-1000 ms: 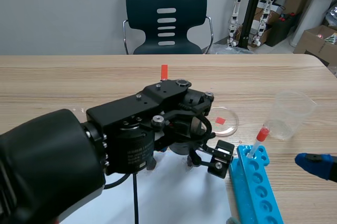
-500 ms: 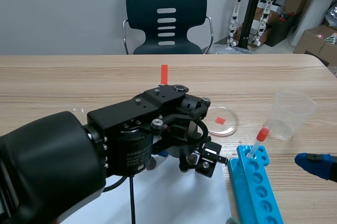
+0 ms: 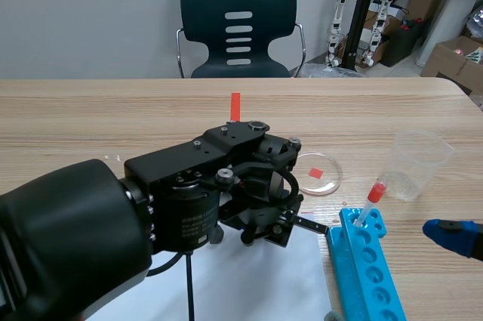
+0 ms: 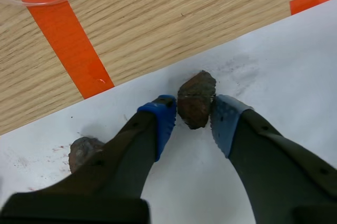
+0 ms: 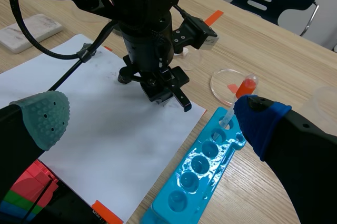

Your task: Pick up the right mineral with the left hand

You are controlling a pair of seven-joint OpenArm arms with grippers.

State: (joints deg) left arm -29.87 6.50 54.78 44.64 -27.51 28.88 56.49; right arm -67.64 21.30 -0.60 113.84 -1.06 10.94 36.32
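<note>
On the paper (image 4: 284,71), the left claw (image 4: 192,117) has dropped and now pinches the right mineral (image 4: 196,96), ready for lifting.

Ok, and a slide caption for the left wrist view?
Left gripper fingers clamp the mineral on white paper, with a second mineral beside one finger.
</note>
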